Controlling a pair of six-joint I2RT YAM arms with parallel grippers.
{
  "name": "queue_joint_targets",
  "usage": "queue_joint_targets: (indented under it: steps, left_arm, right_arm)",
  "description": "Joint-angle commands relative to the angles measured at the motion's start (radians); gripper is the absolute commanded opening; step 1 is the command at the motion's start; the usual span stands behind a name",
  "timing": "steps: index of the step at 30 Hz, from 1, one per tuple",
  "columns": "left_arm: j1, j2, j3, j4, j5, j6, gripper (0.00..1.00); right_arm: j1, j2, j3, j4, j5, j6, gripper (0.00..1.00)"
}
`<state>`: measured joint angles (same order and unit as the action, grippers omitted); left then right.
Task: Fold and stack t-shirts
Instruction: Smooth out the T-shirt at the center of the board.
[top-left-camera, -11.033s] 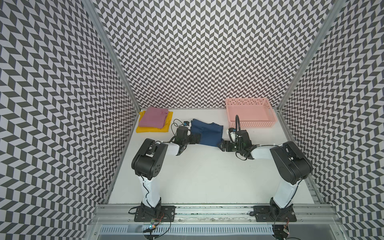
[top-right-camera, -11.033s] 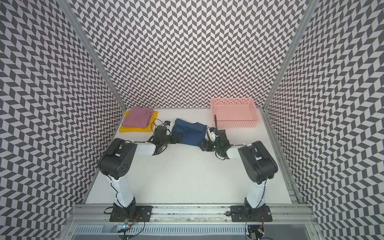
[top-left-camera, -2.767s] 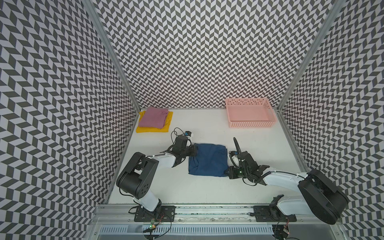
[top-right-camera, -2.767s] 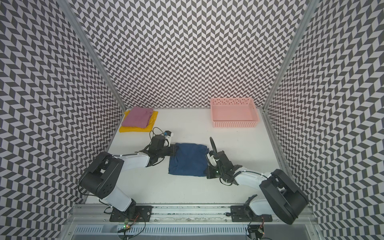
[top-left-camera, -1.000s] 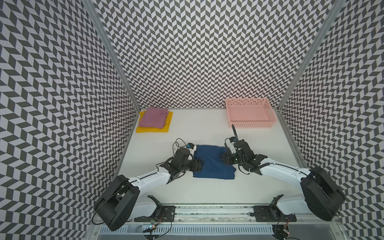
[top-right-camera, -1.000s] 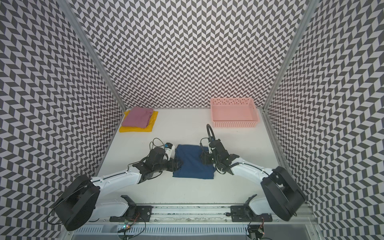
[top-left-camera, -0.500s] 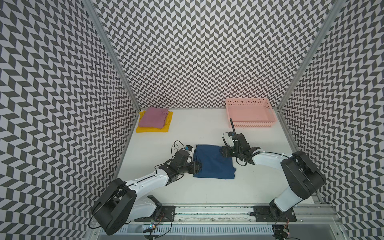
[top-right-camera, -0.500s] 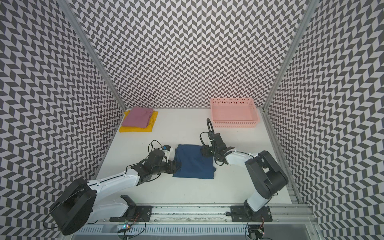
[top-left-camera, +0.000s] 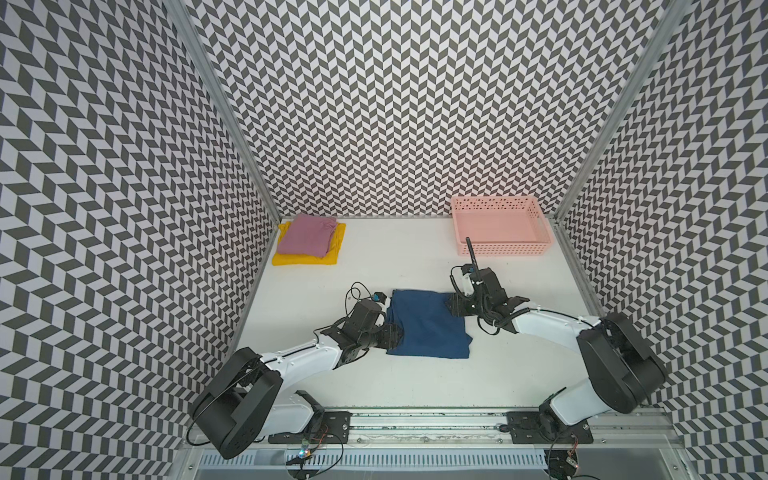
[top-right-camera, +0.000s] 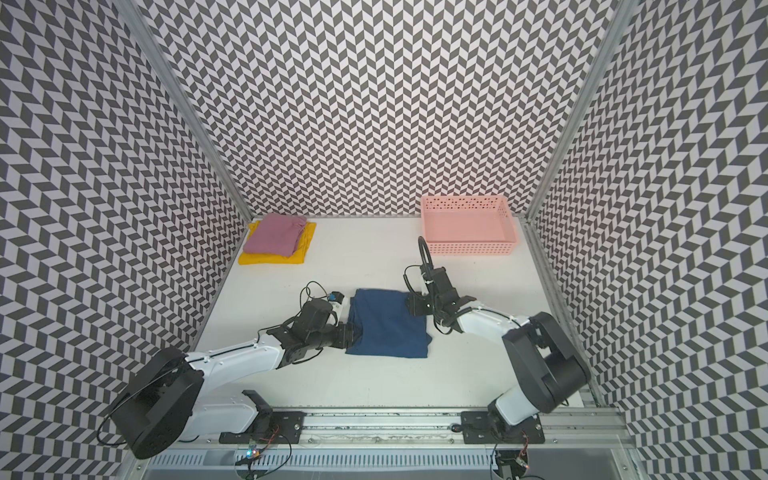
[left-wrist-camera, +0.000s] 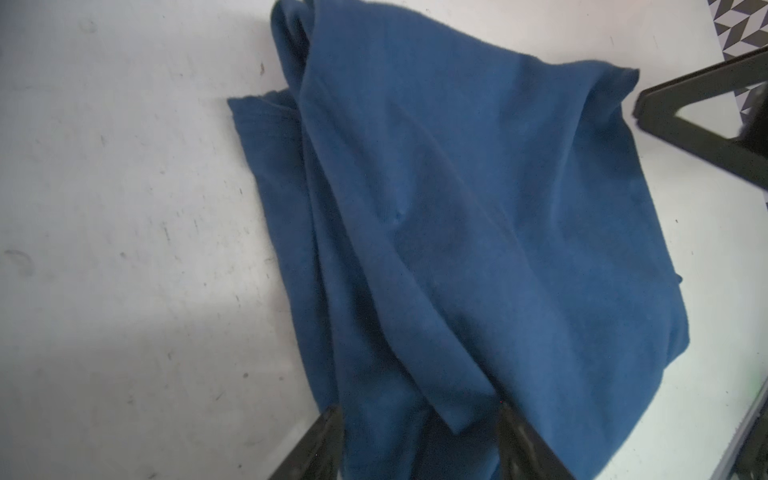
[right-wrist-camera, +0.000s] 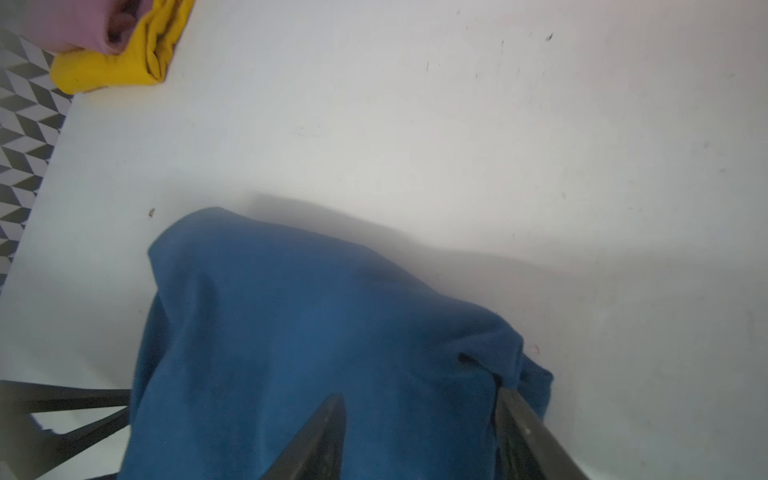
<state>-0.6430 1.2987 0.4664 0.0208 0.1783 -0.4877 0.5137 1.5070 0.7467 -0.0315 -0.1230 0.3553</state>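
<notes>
Table (top-left-camera: 415, 257), one: white, with open room around its centre.
Basket (top-left-camera: 503, 249), one: far right corner.
T-shirts, three: navy shirt (top-left-camera: 428, 324) mid-table, folded near-square, long axis unclear; mauve shirt (top-left-camera: 305, 235) on yellow shirt (top-left-camera: 305, 259), far left corner.
Grippers, two: my left gripper (top-left-camera: 397, 334) straddles the navy shirt's left edge and my right gripper (top-left-camera: 453, 305) its far right corner, jaws apart on both.

The navy blue shirt (top-left-camera: 424, 324) sat mid-frame, the mauve-pink shirt (top-left-camera: 305, 235) and yellow shirt (top-left-camera: 305, 259) upper left, and the walls (top-left-camera: 395, 104) wore black-and-white chevrons.
</notes>
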Motion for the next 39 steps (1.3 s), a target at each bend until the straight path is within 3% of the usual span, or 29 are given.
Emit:
queue_joint_targets:
  steps: [1,20,29,32,39]
  left_arm:
    - [-0.001,0.010,0.032,0.013,0.012,0.019,0.61]
    - [-0.001,-0.003,0.031,-0.001,0.010,0.028,0.60]
    - [0.000,0.030,0.047,0.026,0.029,0.035,0.58]
    - [0.000,0.045,0.049,0.039,0.031,0.039,0.54]
    - [0.002,0.111,0.093,0.077,0.031,0.056,0.29]
  right_arm:
    - [-0.006,-0.061,-0.001,-0.018,0.057,-0.014,0.60]
    - [-0.012,0.064,-0.072,0.083,-0.046,0.015,0.57]
    - [-0.011,0.102,-0.070,0.099,-0.072,0.015,0.35]
    - [-0.012,0.107,-0.068,0.097,-0.073,0.013,0.31]
    - [-0.011,0.110,-0.069,0.097,-0.081,0.013,0.23]
